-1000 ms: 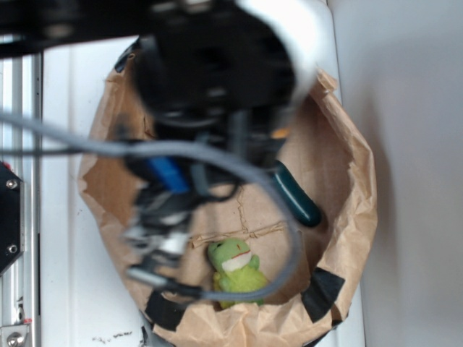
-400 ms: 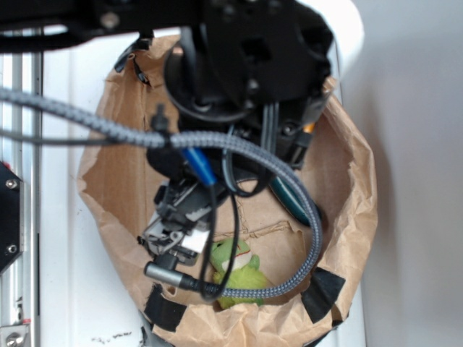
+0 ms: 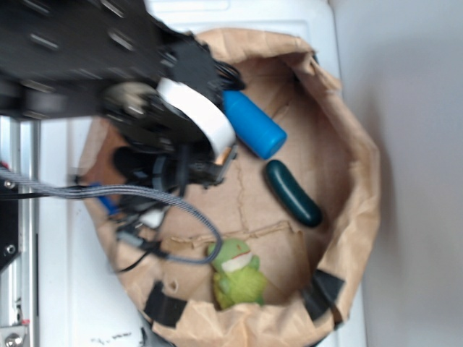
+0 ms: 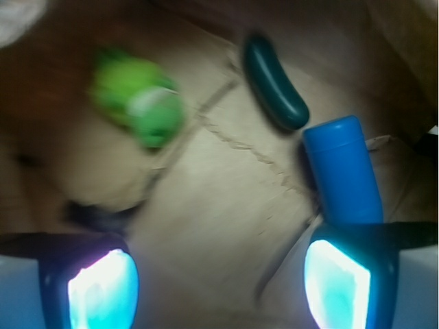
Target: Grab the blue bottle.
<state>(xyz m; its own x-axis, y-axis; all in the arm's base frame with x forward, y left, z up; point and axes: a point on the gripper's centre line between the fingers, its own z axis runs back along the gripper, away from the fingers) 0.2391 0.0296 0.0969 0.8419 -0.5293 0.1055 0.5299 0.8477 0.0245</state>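
The blue bottle (image 3: 253, 129) lies on its side on the floor of a brown paper bag (image 3: 347, 144), its flat end pointing right. In the wrist view the blue bottle (image 4: 343, 171) sits just beyond my right fingertip (image 4: 339, 284), outside the gap. My gripper (image 4: 219, 288) is open, with only the paper floor between the glowing pads. In the exterior view the black arm (image 3: 108, 79) covers the bag's left side and hides the bottle's neck.
A dark green cucumber (image 3: 293, 194) lies just right of the bottle, and appears as the cucumber (image 4: 274, 82) in the wrist view. A light green plush frog (image 3: 237, 275) sits near the bag's front rim. The bag's crumpled walls ring everything. A grey cable (image 3: 173, 206) loops over the floor.
The arm has swung from over the bag's middle to its left and back side. The blue bottle and the whole cucumber, hidden under the arm before, now show.
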